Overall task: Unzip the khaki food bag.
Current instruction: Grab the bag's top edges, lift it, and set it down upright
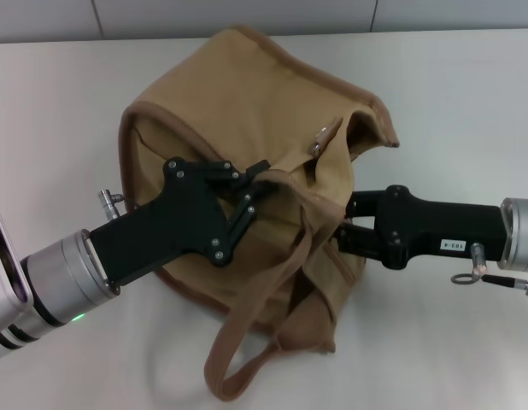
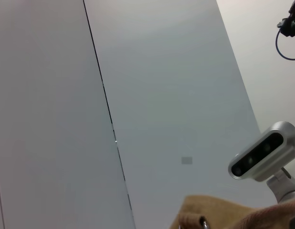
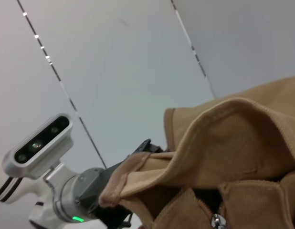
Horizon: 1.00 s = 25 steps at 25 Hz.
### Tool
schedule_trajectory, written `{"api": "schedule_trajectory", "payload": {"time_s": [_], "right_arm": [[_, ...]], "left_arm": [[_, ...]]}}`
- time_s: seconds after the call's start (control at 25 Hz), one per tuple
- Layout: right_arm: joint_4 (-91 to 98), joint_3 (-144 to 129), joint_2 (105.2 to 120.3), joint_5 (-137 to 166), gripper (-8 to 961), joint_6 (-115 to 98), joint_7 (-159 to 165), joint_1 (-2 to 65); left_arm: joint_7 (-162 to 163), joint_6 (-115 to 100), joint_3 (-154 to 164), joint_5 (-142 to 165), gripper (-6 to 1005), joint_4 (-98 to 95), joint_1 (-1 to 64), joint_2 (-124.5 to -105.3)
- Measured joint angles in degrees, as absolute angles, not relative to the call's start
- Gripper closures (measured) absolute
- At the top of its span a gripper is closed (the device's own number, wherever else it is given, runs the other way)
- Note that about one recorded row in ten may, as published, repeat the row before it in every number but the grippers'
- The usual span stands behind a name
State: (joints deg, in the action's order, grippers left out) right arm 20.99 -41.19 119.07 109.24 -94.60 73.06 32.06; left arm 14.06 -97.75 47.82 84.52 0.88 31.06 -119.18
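Khaki food bag (image 1: pixel 247 111) at frame ctr, slumped on white table (image 1: pixel 469 102). Left gripper (image 1: pixel 257 184) from lower left clamps bag's top fabric; right gripper (image 1: pixel 341 224) at mid-right pressed into bag, fingers part open.

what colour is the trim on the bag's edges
Brown trim on the tan bag, clearest in the head view.

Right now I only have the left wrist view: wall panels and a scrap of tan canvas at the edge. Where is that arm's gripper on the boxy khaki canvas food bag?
Observer: The left gripper is at the top edge of the khaki canvas food bag, beside a handle's base.
Operator: And the other arm?
Observer: The right gripper is against the bag's right side, its tip hidden behind the handle strap.
Operator: Any zipper pull visible?
Observer: Yes, the right wrist view shows a silver zipper pull below a dark gap in the fabric.
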Motion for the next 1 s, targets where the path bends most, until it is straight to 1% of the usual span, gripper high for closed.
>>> {"api": "schedule_trajectory", "payload": {"time_s": [0.44,0.96,1.0], "right_arm": [[20.91,-44.99,118.57,109.28,581,-97.36,74.2,32.27],[20.92,-44.58,118.56,108.94,602,-97.87,74.82,32.08],[20.92,-44.57,118.59,108.91,634,-97.81,74.83,32.07]], "left_arm": [[14.06,-97.8,47.81,84.56,935,0.88,31.09,-119.18],[14.01,-97.92,47.96,84.48,931,1.4,31.02,-119.18],[14.0,-97.94,47.96,84.48,931,1.41,30.96,-119.18]]}}
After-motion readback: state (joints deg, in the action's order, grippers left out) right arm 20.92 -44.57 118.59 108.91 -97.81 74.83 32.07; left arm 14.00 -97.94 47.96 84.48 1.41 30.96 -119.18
